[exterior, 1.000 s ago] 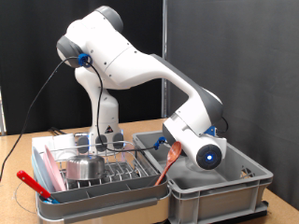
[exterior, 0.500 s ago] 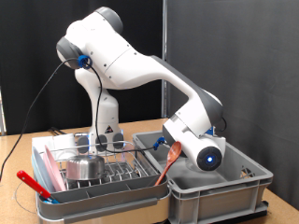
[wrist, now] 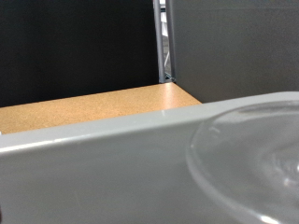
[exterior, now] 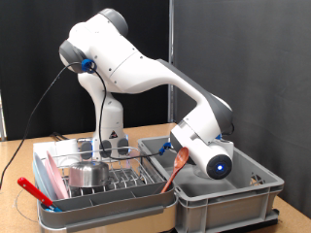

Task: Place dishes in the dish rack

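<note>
The dish rack [exterior: 97,189] sits at the exterior view's lower left, a low pale tray with wire prongs, and the steel bowl [exterior: 89,175] already rests among those prongs, with a pink plate [exterior: 44,182] standing on edge along the rack's left side. A clear glass [wrist: 248,159] fills much of the wrist view, lying or standing just inside the wall of the grey crate [exterior: 228,199] — whether it is upright cannot be told from that close, blurred picture. The gripper itself does not show in either view: the arm's hand reaches down into the crate at the exterior view's right and the fingers are hidden by the wrist housing, so whether they are open, closed or around the glass cannot be told. A wooden spoon [exterior: 175,165] stands in the dish rack's right end, leaning toward the crate beside the hand. The likely troubles are these: the glass is smooth and transparent, so a pinch set off-centre could let it slip or tip against the crate wall; the spoon stands close enough to be knocked or caught by the hand; and the crate's high rim could snag the glass on the way out. A red-handled utensil [exterior: 34,191] leans in the rack's near left corner. No brand, label or readable writing shows anywhere — only a blue light on the wrist.
</note>
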Tool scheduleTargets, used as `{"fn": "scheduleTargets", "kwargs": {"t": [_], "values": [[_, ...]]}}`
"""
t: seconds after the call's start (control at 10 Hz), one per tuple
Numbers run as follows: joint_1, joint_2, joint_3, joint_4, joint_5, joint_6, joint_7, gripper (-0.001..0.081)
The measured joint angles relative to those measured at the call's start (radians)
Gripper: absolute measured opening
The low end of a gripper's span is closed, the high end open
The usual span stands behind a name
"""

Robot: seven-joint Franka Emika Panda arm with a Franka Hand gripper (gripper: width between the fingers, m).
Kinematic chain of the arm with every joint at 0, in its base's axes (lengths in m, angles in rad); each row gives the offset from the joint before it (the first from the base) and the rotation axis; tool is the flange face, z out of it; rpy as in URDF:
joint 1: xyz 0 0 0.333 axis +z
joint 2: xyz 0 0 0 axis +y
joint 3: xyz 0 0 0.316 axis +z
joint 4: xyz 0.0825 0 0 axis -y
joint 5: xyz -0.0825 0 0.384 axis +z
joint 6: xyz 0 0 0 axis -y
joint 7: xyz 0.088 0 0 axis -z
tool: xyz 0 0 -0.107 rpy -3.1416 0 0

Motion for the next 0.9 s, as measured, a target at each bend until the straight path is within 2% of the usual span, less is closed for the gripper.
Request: {"fn": "scheduleTargets", "kwargs": {"t": [0.9], "values": [[0.024,0.000,-0.007,0.002,-0.002,0.011,0.000,0.0809]]}}
